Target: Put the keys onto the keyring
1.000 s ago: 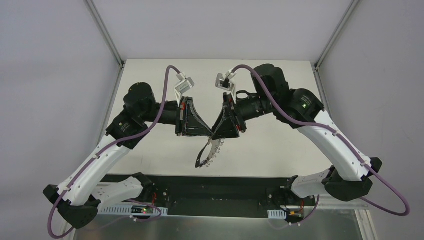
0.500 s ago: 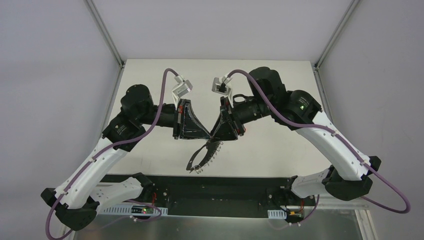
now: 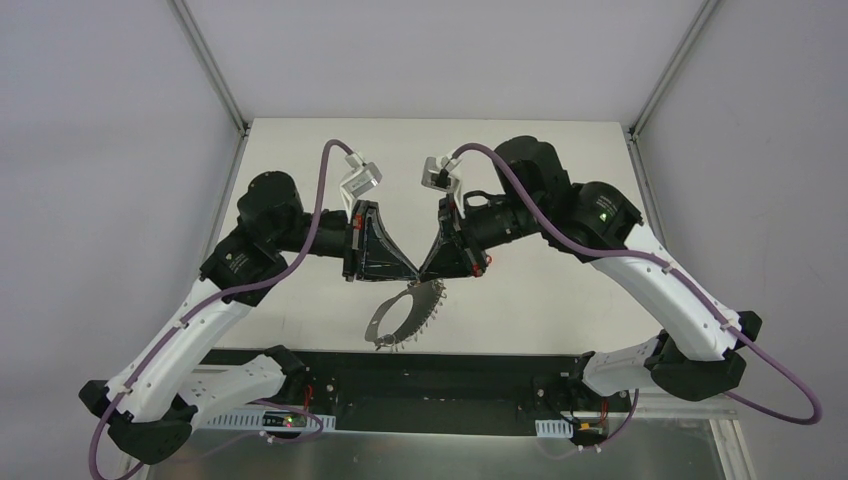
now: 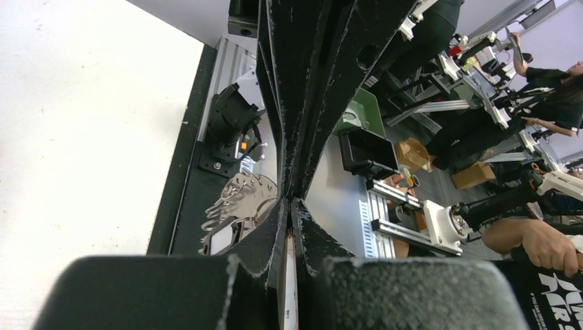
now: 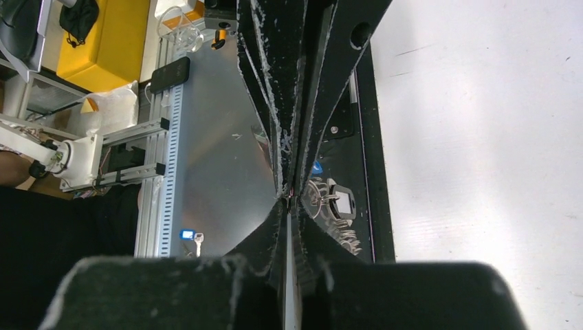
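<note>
1. While the top view has the two arms nose to nose above the bench [image 3: 560, 300], the keyring [image 3: 403, 315] is up in the air. It hangs from the spot where the left fingers [image 3: 405, 272] and right fingers [image 3: 432, 270] come together, and its fringe of silver pieces dangles toward the near edge. I can't spot any coloured keys on the bench. From up here I can't tell if any are on the ring either.

2. Left wrist view: the left fingers [image 4: 289, 206] are pressed tight together with no gap. The keyring [image 4: 240, 203] sits right at their tips, off to the left, with the silver pieces fanned out. Looks to me like they're pinching the ring itself. No coloured key heads in this shot.

3. Right wrist view: the right fingers [image 5: 289, 199] are squeezed together too, tips right at the edge of the keyring [image 5: 333, 206]. Whether they nip the ring, a key or nothing, I can't tell. There's a small blue bit [image 5: 317, 167] just beside the ring, maybe the bright blue key's head. It's too small to say if it's threaded on.

4. My read on progress: the ring is off the bench and hanging between both arms, so the pick-up part is done. I can't confirm a single key is on, and the red and dark ones aren't visible at all. I'd guess mid-task, with the threading left to do or at least to show.
</note>
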Robot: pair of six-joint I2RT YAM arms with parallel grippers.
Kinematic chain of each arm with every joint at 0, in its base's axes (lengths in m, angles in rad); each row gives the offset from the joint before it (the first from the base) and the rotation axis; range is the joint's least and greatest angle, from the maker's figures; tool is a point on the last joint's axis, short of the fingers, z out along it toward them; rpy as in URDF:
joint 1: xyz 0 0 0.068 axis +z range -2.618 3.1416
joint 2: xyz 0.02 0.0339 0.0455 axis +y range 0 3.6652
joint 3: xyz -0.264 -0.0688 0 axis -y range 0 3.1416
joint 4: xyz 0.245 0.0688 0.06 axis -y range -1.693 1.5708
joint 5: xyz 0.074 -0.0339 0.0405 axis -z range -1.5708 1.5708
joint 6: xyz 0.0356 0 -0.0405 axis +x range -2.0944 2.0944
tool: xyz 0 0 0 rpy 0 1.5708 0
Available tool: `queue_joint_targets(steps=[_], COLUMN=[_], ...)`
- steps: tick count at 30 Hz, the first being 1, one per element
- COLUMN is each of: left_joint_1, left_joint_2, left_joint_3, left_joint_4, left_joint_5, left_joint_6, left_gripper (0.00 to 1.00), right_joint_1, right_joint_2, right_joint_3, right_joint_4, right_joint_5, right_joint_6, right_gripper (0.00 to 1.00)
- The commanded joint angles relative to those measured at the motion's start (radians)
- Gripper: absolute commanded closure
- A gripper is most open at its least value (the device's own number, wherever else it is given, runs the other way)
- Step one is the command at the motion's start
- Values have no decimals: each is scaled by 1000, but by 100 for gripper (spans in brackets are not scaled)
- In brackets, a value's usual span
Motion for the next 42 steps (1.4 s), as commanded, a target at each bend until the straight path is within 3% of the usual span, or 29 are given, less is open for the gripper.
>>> queue_joint_targets(steps=[1, 12, 21, 24, 33, 42], left_joint_1=[0, 0, -1, 0, 0, 0], left_joint_2=[-20, -37, -100, -117, -118, -114], left_joint_3=[58, 53, 3, -18, -63, -107], left_joint_4=[47, 47, 111, 152, 277, 412], left_joint_5=[-90, -220, -289, -297, -250, -208], left_joint_6=[36, 52, 57, 51, -9, -93], left_gripper=[100, 100, 62, 54, 52, 54], right_joint_1=[28, 51, 57, 59, 84, 99], right_joint_2=[-10, -100, -228, -275, -438, -451], right_joint_3=[-12, -118, -279, -338, -588, -642], right_joint_4=[-20, 173, 389, 481, 825, 1014], right_joint_5=[-23, 56, 200, 244, 413, 494], right_joint_6=[-20, 74, 172, 217, 231, 229], right_gripper=[100, 100, 100, 100, 100, 100])
